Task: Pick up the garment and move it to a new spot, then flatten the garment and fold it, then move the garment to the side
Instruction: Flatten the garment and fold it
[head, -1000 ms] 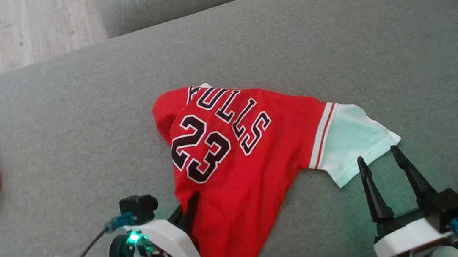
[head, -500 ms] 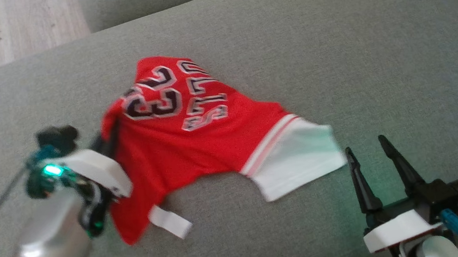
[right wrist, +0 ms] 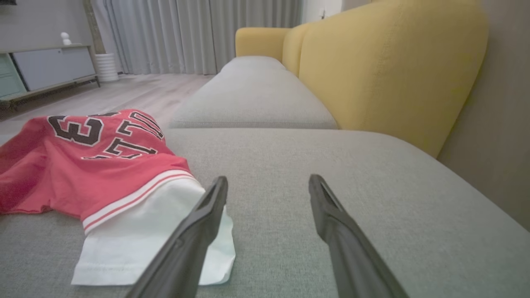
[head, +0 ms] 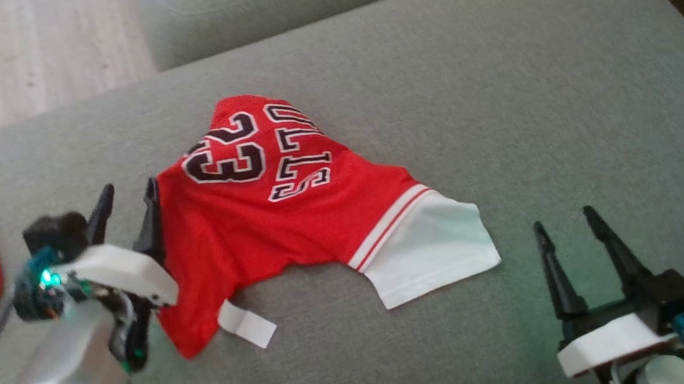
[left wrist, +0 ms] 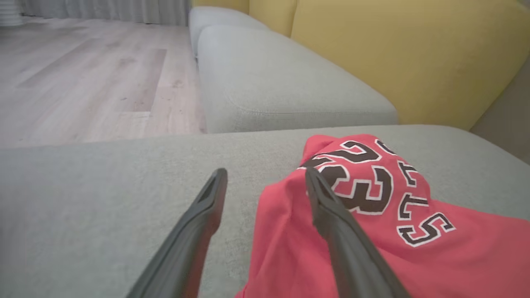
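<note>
Grey fabric sofa cushion (head: 498,105) carried the crumpled red mesh jersey (head: 269,225), mid-cushion. We noted left gripper (head: 129,192) spread, empty, one finger at the jersey's edge; right gripper (head: 564,219) spread, empty, near its white sleeve (head: 430,240). Risk: pinching a bunched fold would drag wrinkles along.

The garment (head: 295,229) is a red jersey with a black, white-edged 23 and block letters, a white sleeve (head: 433,246) set off by red and white stripes, and a white tag (head: 246,324) at its near edge. It lies rumpled and unfolded on the grey sofa cushion (head: 527,83), its numbered part humped up at the far side, the sleeve spread flat to the right
</note>
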You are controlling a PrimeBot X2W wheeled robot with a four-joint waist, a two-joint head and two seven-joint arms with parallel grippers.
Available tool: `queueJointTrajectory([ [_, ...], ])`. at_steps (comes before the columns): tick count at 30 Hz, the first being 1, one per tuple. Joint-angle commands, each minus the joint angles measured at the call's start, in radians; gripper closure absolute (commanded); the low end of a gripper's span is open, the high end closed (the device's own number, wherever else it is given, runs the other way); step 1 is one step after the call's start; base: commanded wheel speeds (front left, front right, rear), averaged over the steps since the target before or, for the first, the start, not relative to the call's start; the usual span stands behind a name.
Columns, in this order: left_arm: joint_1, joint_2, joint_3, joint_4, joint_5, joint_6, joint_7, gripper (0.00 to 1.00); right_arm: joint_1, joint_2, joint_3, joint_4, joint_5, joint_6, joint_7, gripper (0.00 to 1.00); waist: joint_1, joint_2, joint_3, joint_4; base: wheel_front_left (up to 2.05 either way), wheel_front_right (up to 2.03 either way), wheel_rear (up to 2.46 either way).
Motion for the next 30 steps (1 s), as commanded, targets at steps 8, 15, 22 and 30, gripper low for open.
queueJointTrajectory([
  [8,0.313,-0.016,0.225,-0.397,0.209,0.155,-0.023,0.00,0.021,-0.005,-0.072,-0.042,-0.029,0.008,-0.012,0.00,0.0001,0.0000,-0.107,0.142,0.00,0.00,0.00],
  [15,0.579,-0.073,0.369,-0.576,0.416,0.192,-0.024,0.00,0.032,-0.005,-0.107,-0.024,-0.048,0.008,-0.012,0.00,0.0001,0.0000,-0.130,0.213,0.00,0.00,0.00],
  [22,0.715,-0.140,0.488,-0.642,0.592,0.138,-0.024,0.00,0.045,-0.005,-0.106,0.031,-0.043,0.008,-0.012,0.00,0.0001,0.0000,-0.135,0.255,0.00,0.00,0.00],
  [30,0.762,-0.217,0.599,-0.638,0.697,0.052,-0.024,0.00,0.044,-0.005,-0.070,0.088,-0.022,0.008,-0.012,0.00,0.0001,0.0000,-0.133,0.267,0.00,0.00,0.00],
])
